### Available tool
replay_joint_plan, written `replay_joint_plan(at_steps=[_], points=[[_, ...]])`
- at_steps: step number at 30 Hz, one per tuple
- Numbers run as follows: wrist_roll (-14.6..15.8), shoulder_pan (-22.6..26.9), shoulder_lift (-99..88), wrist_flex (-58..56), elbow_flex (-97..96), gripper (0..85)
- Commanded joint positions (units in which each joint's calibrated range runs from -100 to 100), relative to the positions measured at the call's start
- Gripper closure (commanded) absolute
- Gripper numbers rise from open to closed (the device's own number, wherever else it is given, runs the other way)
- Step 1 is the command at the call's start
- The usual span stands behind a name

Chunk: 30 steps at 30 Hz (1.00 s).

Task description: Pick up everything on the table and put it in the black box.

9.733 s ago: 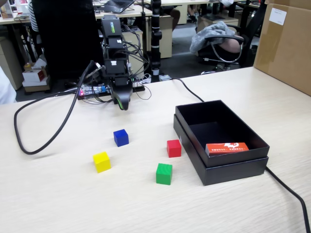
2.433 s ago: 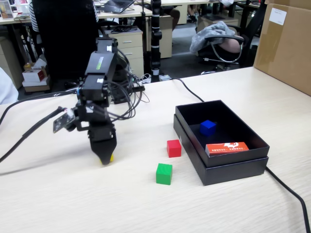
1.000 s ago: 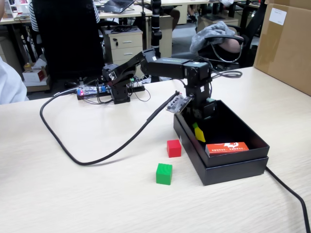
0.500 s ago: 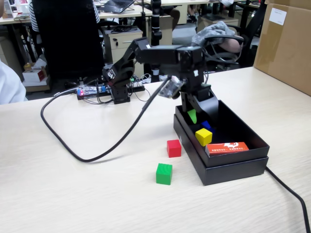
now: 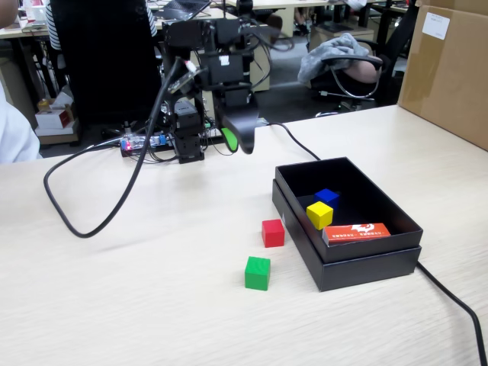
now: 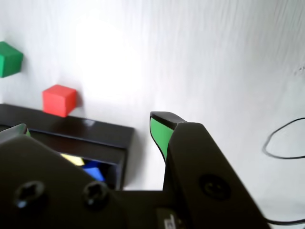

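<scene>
The black box [image 5: 358, 267] sits right of centre on the table [image 5: 114, 305] and holds a yellow cube [image 5: 319, 214] and a blue cube [image 5: 326, 197]. A red cube [image 5: 273, 232] rests just left of the box, a green cube [image 5: 258, 272] nearer the front. My gripper [image 5: 240, 149] hangs in the air behind and left of the box, open and empty. In the wrist view the gripper [image 6: 90, 125] has its jaws wide apart, with the box [image 6: 86, 131], red cube [image 6: 59, 100] and green cube [image 6: 8, 58] beyond them.
A flat orange-red card [image 5: 356, 232] lies in the box's front corner. A thick black cable [image 5: 91, 221] loops over the left table, and another cable [image 5: 457, 305] runs off at front right. A brown carton [image 5: 446, 69] stands at the back right.
The gripper has pulled out of the box, rising and swinging left and back. The yellow cube stays in the box beside the blue one.
</scene>
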Motion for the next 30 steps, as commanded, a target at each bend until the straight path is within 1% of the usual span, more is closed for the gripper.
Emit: replay_joint_plan(at_steps=[1, 7, 12, 15, 18, 23, 24, 30], points=[[0.6, -0.1, -11.9, 6.1, -6.5, 35.4], [1.3, -0.1, -19.9, 12.1, -19.4, 35.5], [2.1, 0.0, -15.7, 13.6, -18.9, 35.5], [3.2, 0.0, -7.2, 13.6, -13.1, 35.6], [4.5, 0.4, 6.3, 13.6, -2.7, 35.9], [5.8, 0.8, 24.5, 13.4, 11.8, 36.0], [6.2, 1.0, 31.3, 13.0, 16.8, 36.0], [7.5, 1.5, 49.1, 8.4, 30.4, 35.8]])
